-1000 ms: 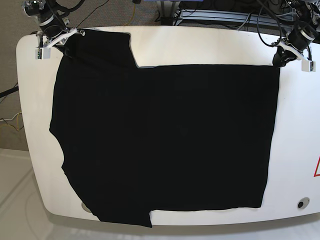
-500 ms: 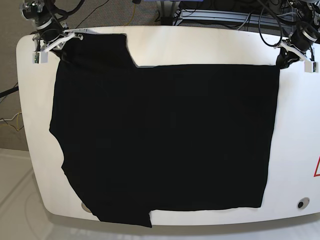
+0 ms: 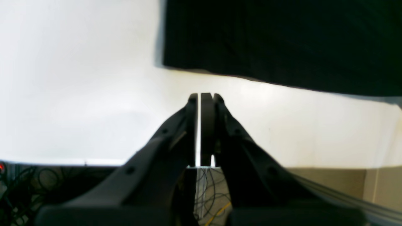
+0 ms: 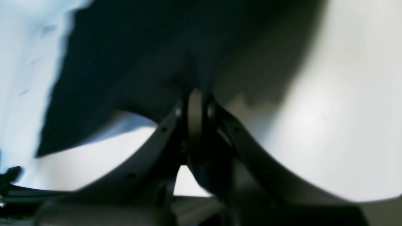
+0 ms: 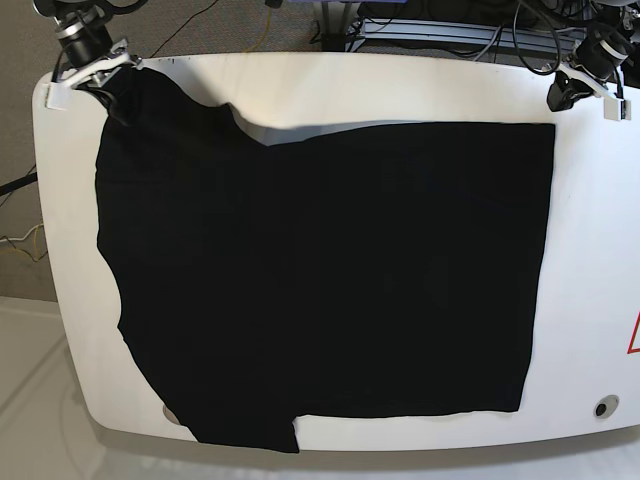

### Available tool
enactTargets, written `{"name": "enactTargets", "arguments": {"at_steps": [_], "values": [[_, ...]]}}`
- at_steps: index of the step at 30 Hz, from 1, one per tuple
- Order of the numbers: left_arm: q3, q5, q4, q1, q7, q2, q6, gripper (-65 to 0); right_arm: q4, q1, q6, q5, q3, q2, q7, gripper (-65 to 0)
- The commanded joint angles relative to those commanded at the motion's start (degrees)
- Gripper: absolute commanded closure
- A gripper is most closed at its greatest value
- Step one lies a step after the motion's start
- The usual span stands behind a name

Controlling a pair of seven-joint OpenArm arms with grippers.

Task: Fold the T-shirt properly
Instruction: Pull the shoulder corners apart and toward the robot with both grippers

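Now flat on table [image 5: 300, 85]: T-shirt [image 5: 330, 280] | right gripper [image 4: 196, 100] pinching far-left sleeve | left gripper [image 3: 201, 95] closed, empty, just off far-right corner | long axis left-right

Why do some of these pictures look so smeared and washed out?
Right wrist view: the T-shirt is blurred throughout and the table hazy. Left wrist view: table glare, soft focus. Base view: sharp, evenly lit.

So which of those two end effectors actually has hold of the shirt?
The right end effector, at the base view's top left, pinches the T-shirt at its corner. The left end effector is shut on nothing, apart from the cloth over bare table.
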Motion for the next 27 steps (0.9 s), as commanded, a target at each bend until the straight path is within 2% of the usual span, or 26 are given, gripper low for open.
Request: {"name": "enactTargets", "arguments": {"at_steps": [1, 4, 10, 12, 14, 22, 27], "values": [[-0.01, 0.07, -0.45, -0.53, 0.41, -0.19, 0.00, 0.0, -0.05, 0.34, 0.03, -0.78, -0.35, -0.01, -0.15, 0.0], [-0.04, -0.05, -1.59, -1.47, 1.97, -0.49, 0.00, -7.1, -0.15, 0.96, -0.07, -3.60, -1.13, -0.06, -0.10, 0.0], [-0.20, -1.19, -4.67, -2.84, 5.18, -1.68, 0.00, -12.5, 0.05, 1.45, 0.06, -7.67, -1.88, -0.27, 0.56, 0.0], [-0.22, -1.62, -5.87, -3.36, 6.18, -2.40, 0.00, -13.5, 0.20, 1.53, 0.09, -8.40, -2.00, -0.31, 0.89, 0.0], [0.01, -2.51, -8.06, -4.92, 6.81, -4.28, 0.00, -15.6, 0.47, 1.52, 0.34, -12.15, -2.07, -0.37, 1.68, 0.0], [-0.07, -4.66, -10.41, -7.15, 6.31, -7.07, 0.00, -20.2, 0.31, 1.24, 0.22, -14.57, -1.90, -0.29, 3.61, 0.0], [0.40, -6.76, -10.34, -7.61, 5.54, -8.62, 0.00, -27.2, 0.58, 2.21, 0.24, -15.29, -1.48, -0.54, 2.81, 0.0]]}}
